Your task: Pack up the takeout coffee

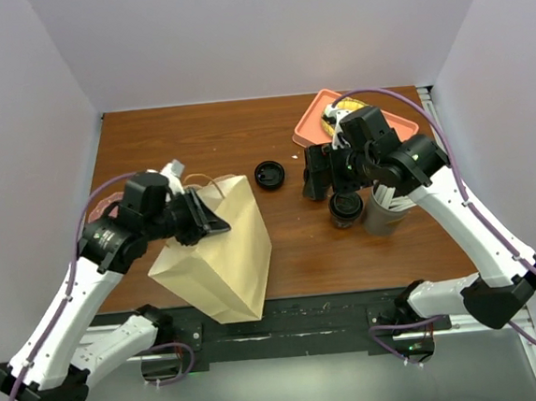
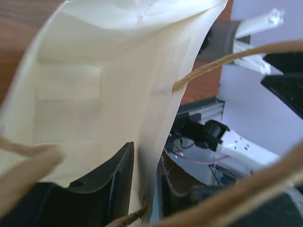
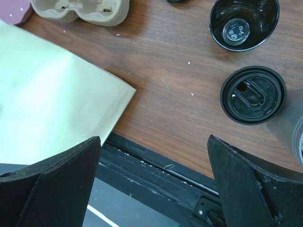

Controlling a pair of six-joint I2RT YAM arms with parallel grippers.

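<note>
Top view: a brown wooden table (image 1: 310, 253) enclosed by plain white walls (image 1: 263, 32). I see a paper bag (image 1: 221, 256) left of centre, with the left gripper (image 1: 206, 223) at its top rim. A loose lid (image 1: 269, 174) lies just beyond the bag. The coffee (image 1: 344, 210), lidded, stands on the table to the bag's right, outside it and just beside a grey cup (image 1: 382, 217); the right arm (image 1: 457, 212) reaches over both. An orange tray (image 1: 308, 122) at the far edge holds something yellow, half hidden. Left wrist view: the jaws stand a little apart, one on each side of the bag's wall. I see the bag's pale inner walls and a twine handle (image 2: 227, 59). White wrapped utensils (image 2: 258, 23) stick out of the grey cup. Right wrist view: the right gripper (image 3: 151, 184) is spread wide, with only the table's near edge between its fingers. The coffee sits nearer than an open cup (image 3: 244, 21), whose printed bottom shows, and left of the grey cup. A pulp carrier (image 3: 80, 9) lies beyond the bag.
</note>
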